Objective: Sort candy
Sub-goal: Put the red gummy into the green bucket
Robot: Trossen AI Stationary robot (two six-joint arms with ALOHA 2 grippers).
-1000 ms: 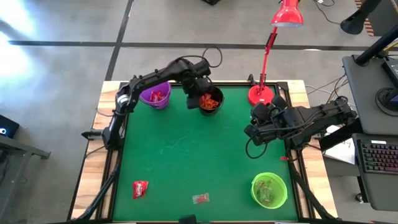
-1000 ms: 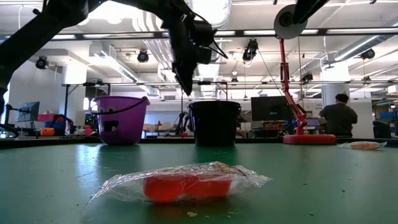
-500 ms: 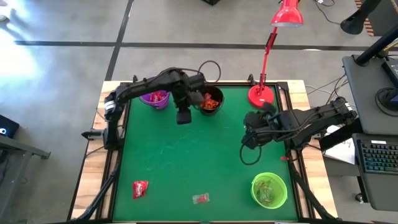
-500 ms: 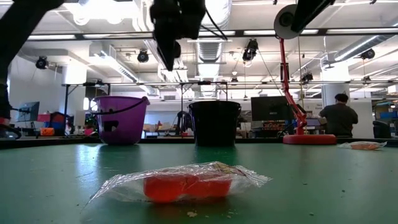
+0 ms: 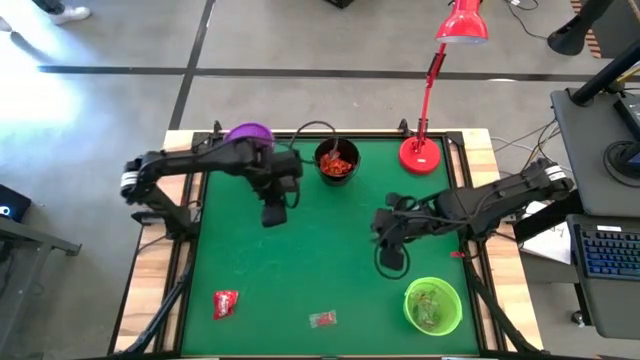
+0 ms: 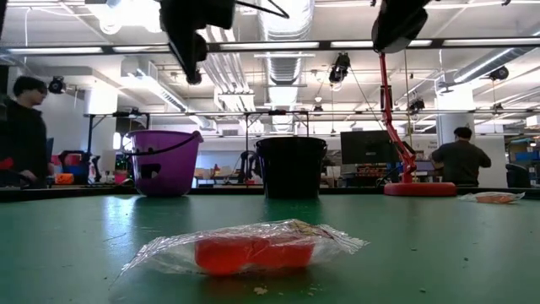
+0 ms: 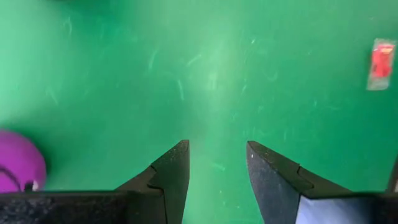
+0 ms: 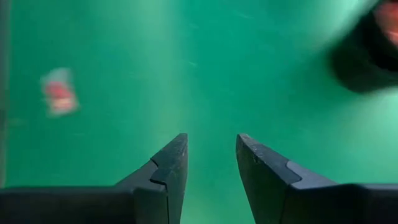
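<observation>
My left gripper [image 5: 271,214] hangs open and empty over the mat [image 5: 320,250]; my right gripper [image 5: 390,262] likewise, short of the green cup [image 5: 433,305].

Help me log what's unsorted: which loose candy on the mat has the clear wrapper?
The clear-wrapped candy at the near edge, right of the solid red-wrapped candy.
</observation>
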